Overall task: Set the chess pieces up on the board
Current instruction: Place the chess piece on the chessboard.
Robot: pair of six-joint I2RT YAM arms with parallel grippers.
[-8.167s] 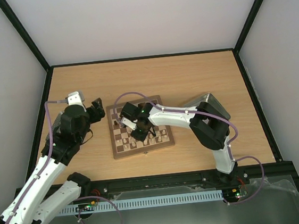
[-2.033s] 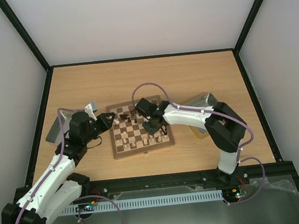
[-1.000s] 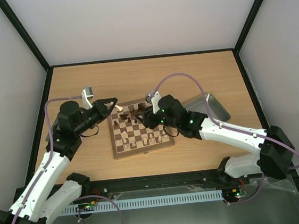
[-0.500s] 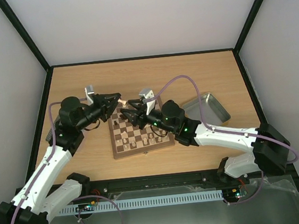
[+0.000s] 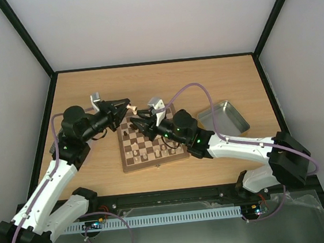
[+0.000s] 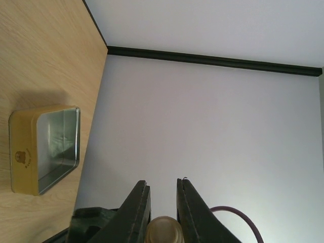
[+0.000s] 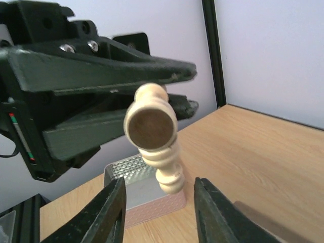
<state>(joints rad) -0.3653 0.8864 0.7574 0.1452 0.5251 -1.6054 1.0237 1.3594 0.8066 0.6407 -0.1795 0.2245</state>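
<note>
One pale piece point(image 7: 154, 139) was off the board point(image 5: 149, 166) and in the air, just past its 11 o'clock corner, held sideways with its round base turned toward the right wrist camera. The left gripper point(image 5: 127, 105) had its jaws clenched on it near the top. The right gripper point(image 7: 160, 190) faced it with jaws released, one on either side of the piece and not touching it, which looked like a hand-over between the arms about to happen. On the board stood a loose scatter of chess pieces point(image 5: 154, 153), pale ones mostly along the 6 o'clock rows and a few dark ones toward 12 o'clock. They were too small to count or name, but they were clearly far short of two full ranks a side. I judged the task partly done, with the held piece to be set down and many more to be placed. The board lay on a light wooden desk point(image 5: 204, 82), with a grey metal tray point(image 5: 222, 119) at its 3 o'clock, well apart from it. Plain white walls point(image 5: 151, 18) with black corner strips closed the desk in on three sides.
</note>
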